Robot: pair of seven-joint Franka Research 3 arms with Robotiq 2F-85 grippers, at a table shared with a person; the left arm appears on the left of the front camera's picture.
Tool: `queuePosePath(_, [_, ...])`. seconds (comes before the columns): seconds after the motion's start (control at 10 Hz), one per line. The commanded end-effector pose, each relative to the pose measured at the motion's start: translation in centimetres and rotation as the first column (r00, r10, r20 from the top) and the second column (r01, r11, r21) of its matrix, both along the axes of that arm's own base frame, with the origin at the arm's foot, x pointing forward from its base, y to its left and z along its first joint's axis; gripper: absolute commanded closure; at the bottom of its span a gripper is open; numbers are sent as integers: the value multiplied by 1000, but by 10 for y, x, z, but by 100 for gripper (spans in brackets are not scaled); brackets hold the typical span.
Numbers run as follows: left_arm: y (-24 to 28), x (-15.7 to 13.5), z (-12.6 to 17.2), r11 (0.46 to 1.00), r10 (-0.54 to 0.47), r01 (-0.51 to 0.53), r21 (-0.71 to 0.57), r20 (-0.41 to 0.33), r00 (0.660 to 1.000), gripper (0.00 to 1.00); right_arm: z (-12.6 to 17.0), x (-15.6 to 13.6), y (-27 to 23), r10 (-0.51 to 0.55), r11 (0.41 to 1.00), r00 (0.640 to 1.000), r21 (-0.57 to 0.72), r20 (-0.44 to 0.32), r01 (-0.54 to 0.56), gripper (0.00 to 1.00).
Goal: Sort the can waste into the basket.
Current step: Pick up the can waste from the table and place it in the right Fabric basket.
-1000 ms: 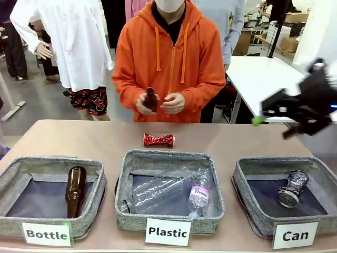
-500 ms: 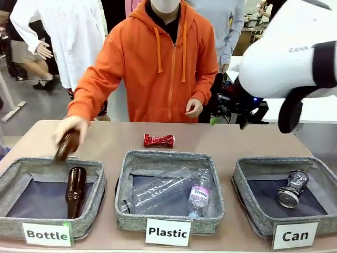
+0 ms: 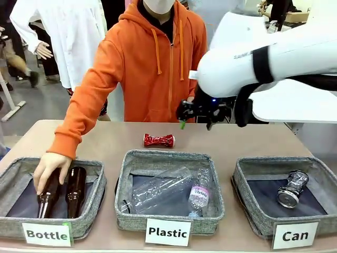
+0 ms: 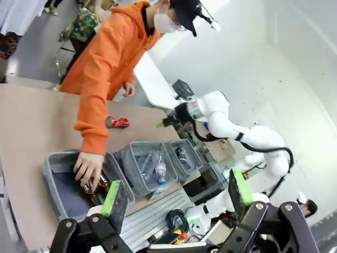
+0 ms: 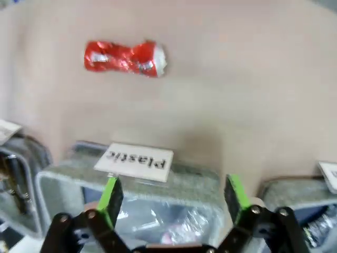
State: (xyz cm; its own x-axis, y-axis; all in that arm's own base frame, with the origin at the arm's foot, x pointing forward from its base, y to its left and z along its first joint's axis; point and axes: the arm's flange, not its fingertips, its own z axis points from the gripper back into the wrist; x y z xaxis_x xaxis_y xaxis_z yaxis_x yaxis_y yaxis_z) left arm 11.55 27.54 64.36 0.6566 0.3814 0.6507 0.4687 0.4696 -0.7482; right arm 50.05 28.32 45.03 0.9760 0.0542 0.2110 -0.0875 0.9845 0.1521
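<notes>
On my front camera, the red can (image 3: 159, 140), crushed and pinched in the middle, lies on its side on the bare table (image 3: 253, 142), just beyond the far rim of the "Plastic" basket (image 3: 158, 154), at its 12 o'clock. The right gripper (image 3: 196, 124) hangs above the table at about 1 o'clock from that can, apart from it. Through its wrist camera the right gripper (image 5: 174, 199) has its green pads spread wide with nothing between them, and the red can (image 5: 125, 58) sits at roughly 11 o'clock from the gap. The "Can" basket (image 3: 247, 164) stands at 3 o'clock of the "Plastic" basket, and the silver-grey can (image 3: 293, 188) lies inside it on the dark lining. At 9 o'clock is the "Bottle" basket (image 3: 21, 163), where the person's hand (image 3: 50, 168) rests on one of two brown bottles (image 3: 76, 190). Clear bottles (image 3: 158, 192) lie in the middle basket. The left gripper (image 4: 175, 192) is spread apart and empty, looking at the table from well off to one side.
</notes>
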Motion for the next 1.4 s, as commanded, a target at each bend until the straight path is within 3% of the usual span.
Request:
queuePosePath(0.0, [-2, 7, -23, 998, -68, 68, -20, 8, 998, 0, -7, 28, 35, -63, 998, 998, -27, 26, 63, 0])
queuePosePath(0.2, [-16, 19, -31, 997, -80, 80, -4, -49, 996, 0, -28, 31, 59, -45, 996, 999, -81, -6, 45, 0])
queuePosePath(0.4, [-52, 71, -44, 977, -201, 210, 34, -171, 965, 0, -53, 38, 76, 6, 987, 1000, -160, -18, -9, 0])
queuePosePath(0.6, [-105, 123, -77, 943, -303, 330, 33, -313, 900, 0, -75, 49, 88, 90, 983, 995, -157, -46, -97, 0])
queuePosePath(0.7, [-126, 142, -94, 917, -362, 398, 16, -383, 850, 0, -79, 55, 91, 190, 964, 979, -172, -73, -200, 0])
queuePosePath(0.8, [-145, 159, -109, 897, -394, 443, 7, -442, 806, 0, -82, 62, 89, 458, 849, 858, -173, -232, -499, 0])
queuePosePath(0.9, [-161, 171, -125, 877, -432, 480, -17, -465, 773, 0, -79, 68, 85, 629, 703, 697, -130, -346, -699, 0])
queuePosePath(1.0, [-173, 179, -140, 852, -477, 520, -50, -482, 735, 0, -71, 66, 83, 762, 530, 526, -104, -378, -842, 0])
queuePosePath(1.2, [-188, 191, -164, 845, -472, 534, -37, -520, 712, 0, -64, 59, 88, 894, 255, 268, -83, -359, -963, 0])
queuePosePath(1.3, [-193, 196, -174, 858, -448, 512, -32, -534, 717, 0, -67, 58, 90, 934, 152, 151, -21, -325, -988, 0])
